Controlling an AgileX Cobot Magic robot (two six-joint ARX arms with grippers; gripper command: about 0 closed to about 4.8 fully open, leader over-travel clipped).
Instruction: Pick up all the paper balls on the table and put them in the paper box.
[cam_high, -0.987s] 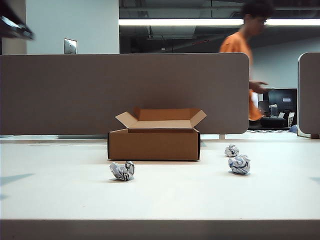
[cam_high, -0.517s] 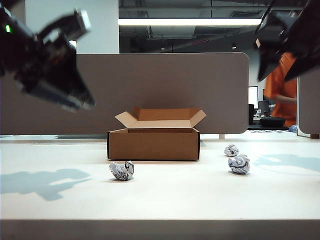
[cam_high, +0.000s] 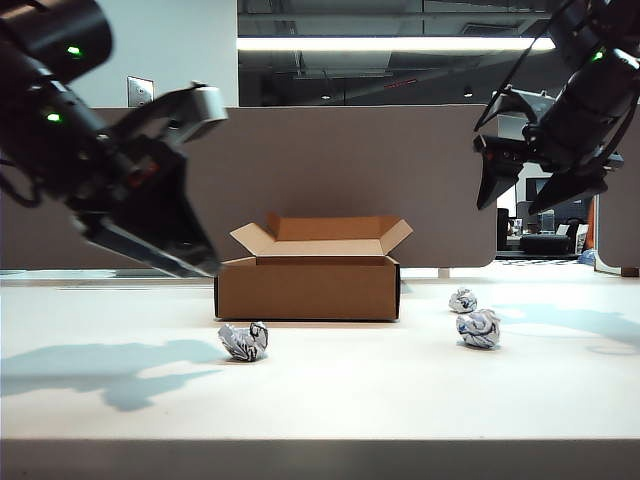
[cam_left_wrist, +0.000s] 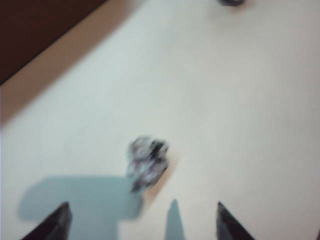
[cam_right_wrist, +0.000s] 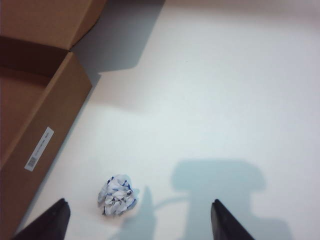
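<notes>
Right wrist view alone shows the paper box's (cam_right_wrist: 40, 107) barcode label (cam_right_wrist: 39, 148); both claws spread.

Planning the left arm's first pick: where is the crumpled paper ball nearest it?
In the exterior view, the crumpled white printed paper ball lies on the white table, left of centre, just before the brown cardboard box's left front corner.

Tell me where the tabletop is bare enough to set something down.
Bare: the wide white table strip in front of the brown cardboard box, and left of the lone crumpled paper ball, beneath the open left gripper. Crowded: right of the box, two paper balls under the open right gripper.
</notes>
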